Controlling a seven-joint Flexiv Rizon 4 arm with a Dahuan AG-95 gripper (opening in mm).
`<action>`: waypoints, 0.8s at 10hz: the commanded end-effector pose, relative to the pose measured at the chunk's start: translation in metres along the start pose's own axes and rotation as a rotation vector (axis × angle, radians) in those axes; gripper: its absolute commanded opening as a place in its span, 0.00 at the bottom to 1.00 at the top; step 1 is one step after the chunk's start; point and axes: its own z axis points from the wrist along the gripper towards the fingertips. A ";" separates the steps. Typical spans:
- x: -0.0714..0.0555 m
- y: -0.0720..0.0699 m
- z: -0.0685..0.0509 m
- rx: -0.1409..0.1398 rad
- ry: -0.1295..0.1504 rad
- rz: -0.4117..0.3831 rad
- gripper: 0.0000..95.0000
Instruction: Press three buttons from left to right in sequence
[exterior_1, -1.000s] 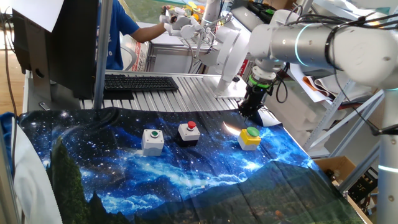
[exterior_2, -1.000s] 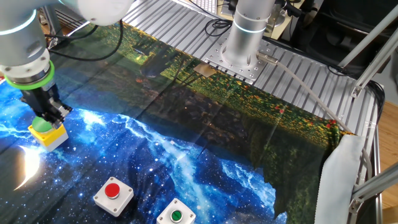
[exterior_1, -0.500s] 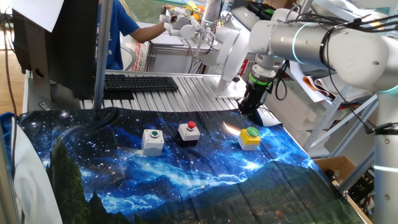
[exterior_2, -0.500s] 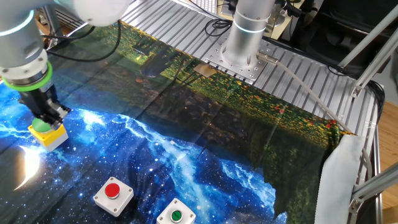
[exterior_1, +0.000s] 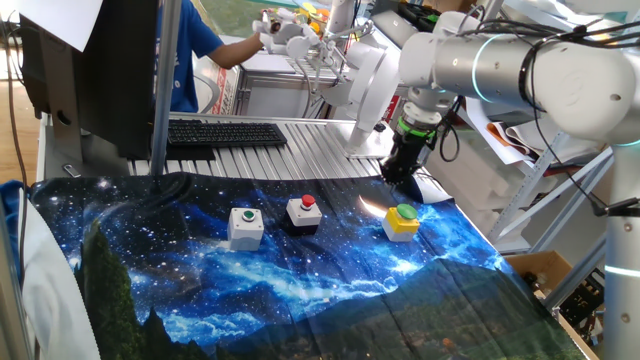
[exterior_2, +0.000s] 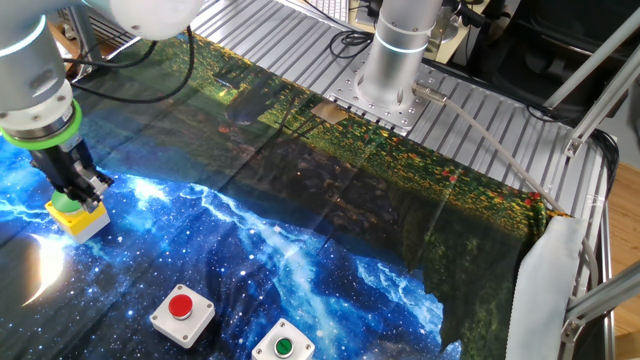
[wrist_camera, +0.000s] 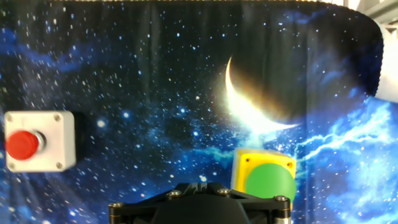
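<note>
Three small button boxes are seen in a row on a cloth (exterior_1: 300, 280) printed with a starry night sky, which is spread over the table. In one fixed view, the grey-white box with green cap (exterior_1: 245, 226) stands at the left, the black-and-white box with red cap (exterior_1: 304, 213) is placed just beside it in the middle, and the yellow box with green cap (exterior_1: 402, 221) is found at the right, a little further apart. All three boxes are standing upright on the cloth.

The gripper (exterior_1: 402, 181) is pointed straight down and is held above the yellow box, close to its back edge. In the other fixed view the gripper (exterior_2: 73, 186) is seen directly over the yellow box (exterior_2: 82, 220), with its tip very near the green cap; whether the cap is touched cannot be told from the pictures. The jaws are clenched together and nothing is grasped between them.

In the hand view, the yellow box (wrist_camera: 263, 178) is shown just beside the black body of the gripper, at the lower edge, and the red-capped box (wrist_camera: 38, 141) lies well apart at the left side. A bright crescent moon printed on the cloth is seen between them.

A black keyboard (exterior_1: 226, 132) lies behind the cloth on the ribbed metal table (exterior_1: 320, 150).
</note>
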 end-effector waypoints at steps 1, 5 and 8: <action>-0.001 0.019 -0.006 0.001 -0.002 0.050 0.00; -0.008 0.051 0.002 0.002 -0.002 0.119 0.00; -0.010 0.083 0.008 0.010 -0.003 0.197 0.00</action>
